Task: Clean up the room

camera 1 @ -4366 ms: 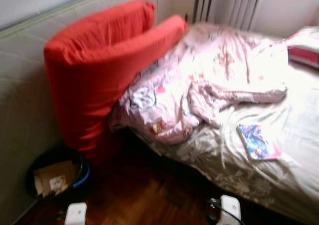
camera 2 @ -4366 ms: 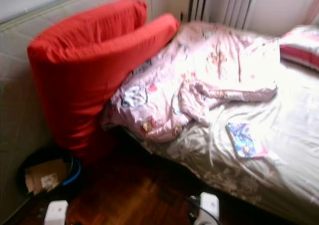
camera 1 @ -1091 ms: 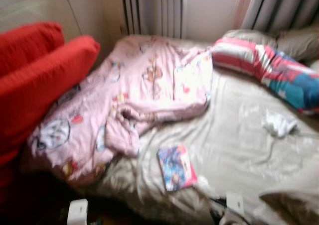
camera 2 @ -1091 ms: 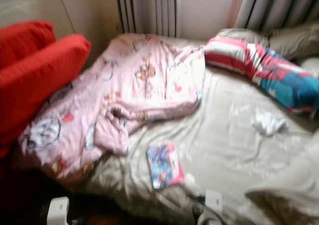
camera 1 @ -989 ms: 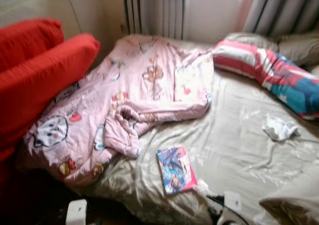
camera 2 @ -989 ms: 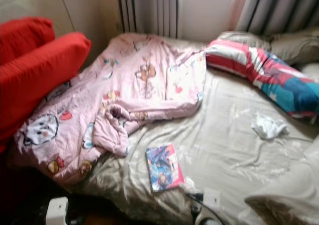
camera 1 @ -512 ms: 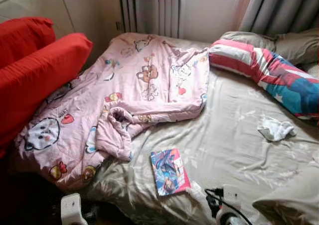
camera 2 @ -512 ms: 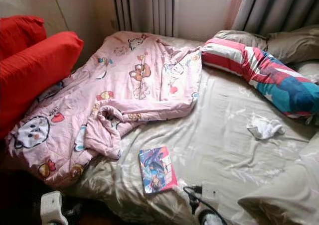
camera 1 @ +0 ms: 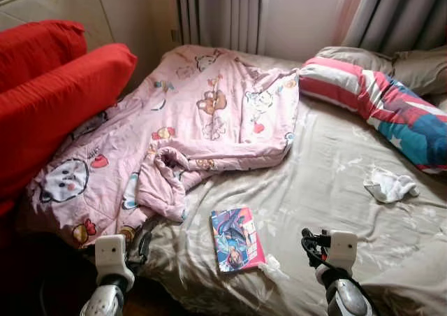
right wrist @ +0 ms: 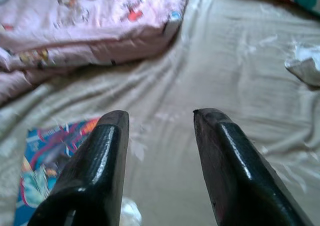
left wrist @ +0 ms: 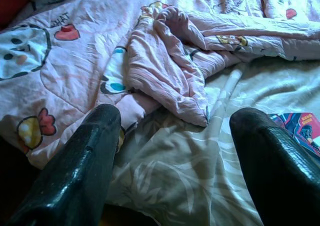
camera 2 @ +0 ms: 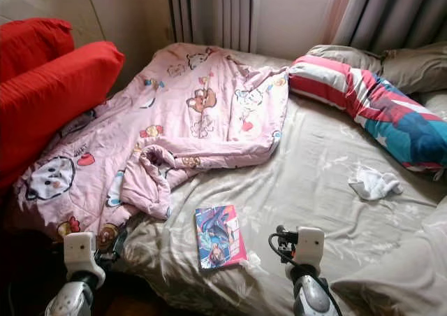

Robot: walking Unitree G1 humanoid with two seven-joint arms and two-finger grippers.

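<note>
So the colourful comic book sits flat on the beige patterned bed sheet, near the bed's front edge. Just beside it is the crumpled pink cartoon-print quilt, with a small white balled-up cloth well apart from it toward the striped red-white-blue pillow. Left gripper and right gripper both hover over the sheet either side of the book, fingers spread wide, holding nothing.
</note>
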